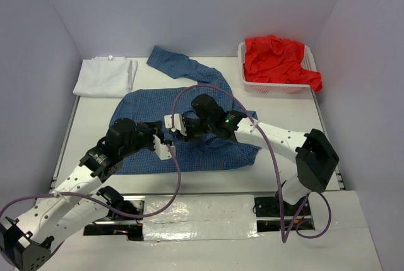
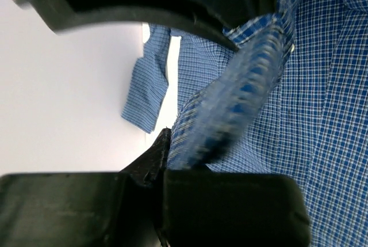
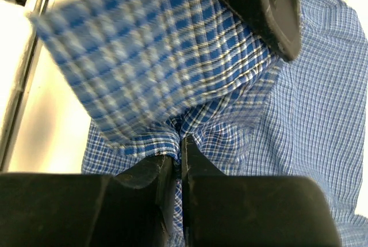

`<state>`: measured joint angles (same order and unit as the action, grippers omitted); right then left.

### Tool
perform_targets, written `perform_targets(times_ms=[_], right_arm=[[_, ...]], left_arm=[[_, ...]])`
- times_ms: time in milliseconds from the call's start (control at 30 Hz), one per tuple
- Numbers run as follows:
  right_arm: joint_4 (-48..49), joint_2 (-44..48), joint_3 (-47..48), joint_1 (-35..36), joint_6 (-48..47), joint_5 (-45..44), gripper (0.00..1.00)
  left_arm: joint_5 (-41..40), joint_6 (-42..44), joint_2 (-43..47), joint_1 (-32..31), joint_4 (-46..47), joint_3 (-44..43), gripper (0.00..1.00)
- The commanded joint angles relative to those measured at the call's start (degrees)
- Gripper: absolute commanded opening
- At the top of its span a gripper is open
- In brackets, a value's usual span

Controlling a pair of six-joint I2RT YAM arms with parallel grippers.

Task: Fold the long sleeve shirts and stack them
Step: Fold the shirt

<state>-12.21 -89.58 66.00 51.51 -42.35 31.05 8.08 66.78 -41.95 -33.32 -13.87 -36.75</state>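
Centrally, a blue checked button-up shirt [image 1: 214,151] is pinched by both grippers on the table [image 1: 202,181].
The shirt is spread across the middle of the overhead frame, with one sleeve [image 1: 180,66] stretched toward the upper centre. The left gripper [image 1: 165,149], at centre left, is seen closed on a raised fold of the checked cloth. The right gripper [image 1: 174,123], just beside it, is likewise clamped on a bunched ridge of the same shirt, its fingers together. A folded white shirt [image 1: 104,76] is laid at upper left. A red shirt [image 1: 278,61] is heaped in a white mesh basket [image 1: 273,86] at upper right.
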Motion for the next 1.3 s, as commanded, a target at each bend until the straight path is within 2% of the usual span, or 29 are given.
perform_targets(times_ms=[0,167,200,267,400,600,700,833,900,933,967,1000,1033,1133,1267], right_arm=[[2.98,4.15,-1.74,-0.09,4.55,-2.73,0.10],[8.33,8.45,-7.80,-0.70,11.40,-7.66,0.08],[9.82,9.94,-8.51,-0.71,12.37,-9.58,0.02],[11.06,11.53,-10.70,-0.79,16.14,-11.79,0.02],[14.57,16.26,-14.31,-0.88,21.33,-19.77,0.05],[16.86,23.39,-22.31,-1.32,27.49,-24.28,0.10],[15.73,27.08,-25.74,-1.32,28.99,-22.18,0.17],[13.00,33.39,-29.95,-1.32,30.57,-18.13,0.24],[12.65,36.92,-31.71,-1.49,31.62,-18.39,0.42],[12.73,38.85,-33.63,-2.02,32.32,-19.17,0.54],[13.95,42.52,-34.70,-2.98,33.11,-20.75,0.73],[14.75,43.86,-35.40,-4.47,35.56,-21.20,0.81],[15.45,44.57,-36.11,-9.53,37.32,-21.03,0.86],[16.16,41.96,-35.33,-20.96,46.43,-13.75,0.84],[14.31,33.35,-33.31,-22.50,47.53,-12.33,0.82]], left_arm=[[-3.23,-4.03,-1.72,-0.08,3.59,-3.41,0.00],[-5.96,-6.04,-7.60,-0.08,5.16,-6.92,0.00],[-7.01,-8.23,-10.75,-0.08,5.52,-8.23,0.00],[-9.99,-10.00,-14.01,-0.08,4.91,-12.98,0.00],[-11.68,-11.15,-20.00,-0.08,4.20,-18.96,0.00],[-8.78,-11.06,-24.04,-0.25,6.40,-22.21,0.00],[-10.88,-10.71,-26.25,-0.25,6.22,-23.89,0.00],[-11.42,-7.64,-26.08,-0.25,7.72,-21.70,0.00],[-9.67,-6.58,-24.32,-0.25,6.32,-20.38,0.00],[-9.14,-6.49,-23.45,-0.25,5.96,-19.59,0.00],[-8.78,-6.58,-21.52,-0.25,5.52,-17.76,0.00],[-8.52,-6.67,-20.46,-0.25,5.08,-16.78,0.00],[-8.52,-6.75,-19.58,-0.25,4.30,-15.64,0.00],[-9.31,-10.00,-17.02,-0.25,3.77,-12.73,0.00],[-10.97,-18.78,-16.93,-0.25,2.62,-13.78,0.00]])
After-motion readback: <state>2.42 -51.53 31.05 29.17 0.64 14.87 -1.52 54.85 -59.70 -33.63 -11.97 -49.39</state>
